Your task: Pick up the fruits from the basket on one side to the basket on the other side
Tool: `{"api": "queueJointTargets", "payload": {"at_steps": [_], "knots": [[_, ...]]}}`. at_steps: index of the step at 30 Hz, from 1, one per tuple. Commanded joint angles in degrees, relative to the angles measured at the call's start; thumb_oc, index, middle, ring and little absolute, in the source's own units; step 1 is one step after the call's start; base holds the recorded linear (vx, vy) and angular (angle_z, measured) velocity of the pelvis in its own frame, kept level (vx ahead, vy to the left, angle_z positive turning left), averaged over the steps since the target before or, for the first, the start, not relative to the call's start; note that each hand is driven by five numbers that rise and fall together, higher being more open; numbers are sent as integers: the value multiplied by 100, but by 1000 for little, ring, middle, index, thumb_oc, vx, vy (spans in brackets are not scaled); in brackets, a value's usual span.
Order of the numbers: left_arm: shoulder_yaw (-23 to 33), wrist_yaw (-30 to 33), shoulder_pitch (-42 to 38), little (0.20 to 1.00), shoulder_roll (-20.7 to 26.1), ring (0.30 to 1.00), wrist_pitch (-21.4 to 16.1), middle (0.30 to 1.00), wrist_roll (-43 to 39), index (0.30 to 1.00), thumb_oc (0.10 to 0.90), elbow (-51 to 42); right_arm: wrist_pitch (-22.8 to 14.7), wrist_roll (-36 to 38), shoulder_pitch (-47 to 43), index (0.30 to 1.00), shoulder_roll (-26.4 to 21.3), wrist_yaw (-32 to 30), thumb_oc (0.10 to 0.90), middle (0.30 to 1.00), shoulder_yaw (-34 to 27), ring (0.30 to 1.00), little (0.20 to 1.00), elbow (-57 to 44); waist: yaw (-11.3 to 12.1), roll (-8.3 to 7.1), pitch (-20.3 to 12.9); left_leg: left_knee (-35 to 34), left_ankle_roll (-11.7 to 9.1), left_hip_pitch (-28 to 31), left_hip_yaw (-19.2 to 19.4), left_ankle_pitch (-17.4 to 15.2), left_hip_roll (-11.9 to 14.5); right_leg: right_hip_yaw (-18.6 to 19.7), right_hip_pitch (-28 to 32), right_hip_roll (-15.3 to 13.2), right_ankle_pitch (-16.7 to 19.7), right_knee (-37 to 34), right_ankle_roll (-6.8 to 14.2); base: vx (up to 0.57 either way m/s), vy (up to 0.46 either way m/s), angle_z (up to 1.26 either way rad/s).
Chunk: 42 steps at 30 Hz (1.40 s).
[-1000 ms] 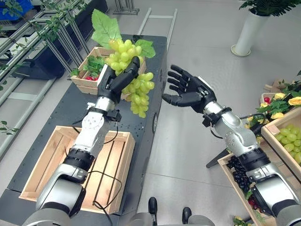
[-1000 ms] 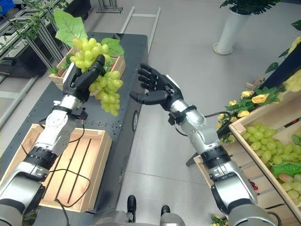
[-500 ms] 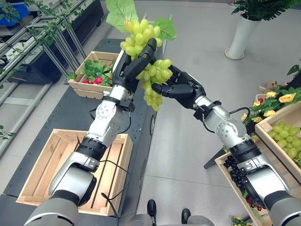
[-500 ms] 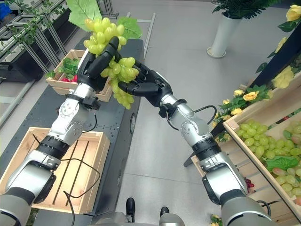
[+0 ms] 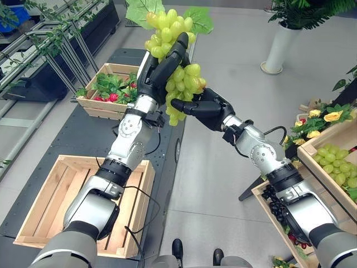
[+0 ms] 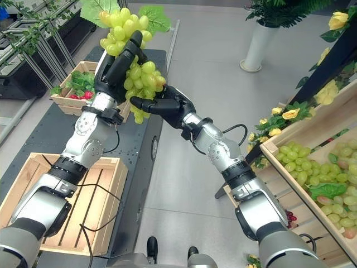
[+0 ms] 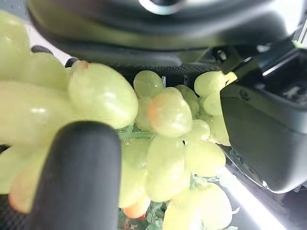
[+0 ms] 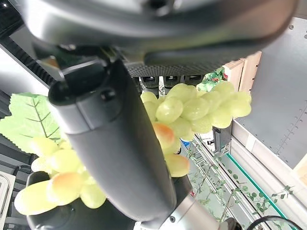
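Left hand [image 5: 158,68] was raised high, fingers and thumb curled round a bunch of green grapes [image 5: 177,72] with two green leaves [image 5: 196,18] at its top. The bunch hung down past the palm, held well above the dark surface [image 5: 89,131].

Right hand [image 5: 206,107] met the bunch from the opposite side. Its palm lay against the lower grapes and its fingers [image 6: 146,104] reached in under and around them. In the right wrist view, a dark finger [image 8: 120,143] crossed the grapes with fruit on both sides of it, but this hand was still open, not grasping the bunch. Both hands touched the same cluster and were nearly touching each other.

Below and beyond the left hand stood a wooden crate [image 5: 103,103] on the surface, holding green leaves and red fruit [image 5: 114,96]. Nearer along the left forearm sat a second, slatted wooden crate [image 5: 56,190], nothing inside it.

Off past the right arm's elbow, a wooden box of green grapes [image 6: 312,167] sat among yellow flowers [image 5: 333,116], with dark grapes [image 5: 277,202] in a lower box. A white planter [image 5: 277,49] stood on the floor beyond.
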Motion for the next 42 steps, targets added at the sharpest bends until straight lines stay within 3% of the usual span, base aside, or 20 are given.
{"api": "queueJointTargets", "payload": {"at_steps": [1, 9, 16, 17, 18, 19, 33, 34, 35, 36, 37, 42], "knots": [[-252, -261, -1065, 300, -332, 300, -282, 300, -126, 300, 400, 372, -565, 483, -479, 900, 556, 242, 800, 900, 49, 900, 900, 28, -92, 94, -1265, 13, -106, 197, 4, -892, -185, 181, -482, 289, 178, 3, -199, 0, 0, 0], [-376, -583, -968, 300, -349, 300, 104, 300, -110, 300, 400, 618, -973, 483, -628, 900, 592, 113, 800, 900, -44, 900, 900, 17, -73, 103, -1249, 7, -86, 210, 16, -890, -185, 172, -490, 272, 211, 3, -178, 0, 0, 0], [-476, -793, -967, 300, -427, 300, 155, 300, -81, 300, 400, 835, -1336, 649, -756, 900, 590, 224, 800, 900, -164, 900, 900, 315, -64, 126, -1260, 6, -77, 220, 15, -906, -186, 176, -487, 268, 218, 3, -170, 0, 0, 0], [-475, -803, -964, 300, -432, 300, 156, 300, -86, 300, 400, 848, -1356, 660, -761, 862, 590, 231, 775, 862, -176, 862, 862, 331, -63, 128, -1262, 6, -76, 221, 13, -908, -187, 177, -487, 269, 217, 3, -172, 0, 0, 0], [-461, -808, -953, 300, -448, 300, 165, 300, -84, 300, 400, 849, -1409, 676, -777, 439, 592, 236, 493, 439, -213, 439, 439, 347, -61, 135, -1258, 6, -71, 229, 5, -916, -190, 181, -480, 270, 213, 3, -174, 0, 0, 0], [-454, -799, -946, 300, -449, 300, 168, 300, -87, 300, 400, 853, -1475, 704, -781, 300, 593, 272, 400, 300, -235, 300, 300, 373, -60, 141, -1258, 6, -71, 232, 5, -919, -189, 183, -479, 269, 213, 3, -171, 0, 0, 0], [-312, -248, -926, 300, -515, 300, 171, 300, 59, 300, 400, 847, -1738, 790, -796, 300, 583, 305, 400, 300, -435, 300, 300, 427, -92, 175, -1255, 6, -83, 254, -10, -938, -171, 217, -469, 271, 216, 3, -164, 0, 0, 0], [-312, -226, -927, 373, -514, 373, 173, 373, 64, 373, 449, 847, -1744, 792, -796, 300, 580, 301, 400, 300, -436, 300, 300, 426, -93, 176, -1254, 6, -83, 254, -11, -938, -171, 218, -468, 272, 216, 3, -164, 0, 0, 0], [-289, -134, -933, 573, -527, 573, 191, 573, 86, 573, 582, 865, -1763, 795, -815, 300, 580, 285, 400, 300, -453, 300, 300, 449, -94, 177, -1252, 6, -81, 252, -14, -940, -170, 224, -472, 274, 215, 3, -168, 0, 0, 0], [-289, -132, -933, 681, -528, 681, 193, 681, 88, 681, 654, 863, -1763, 795, -817, 300, 579, 286, 400, 300, -453, 300, 300, 451, -94, 177, -1252, 6, -81, 252, -14, -940, -170, 224, -472, 274, 215, 3, -168, 0, 0, 0], [-258, -44, -927, 900, -551, 900, 218, 900, 156, 900, 800, 871, -1776, 753, -844, 300, 596, 238, 400, 300, -474, 300, 300, 473, -92, 180, -1249, 6, -81, 249, -20, -941, -169, 227, -476, 276, 215, 3, -172, 0, 0, 0], [-147, 396, -902, 900, -593, 900, 222, 900, 297, 900, 800, 920, -1743, 727, -851, 300, 553, 147, 400, 300, -535, 300, 300, 499, -107, 163, -1242, 6, -83, 272, -23, -952, -160, 239, -461, 284, 212, 3, -171, 0, 0, 0]]}}
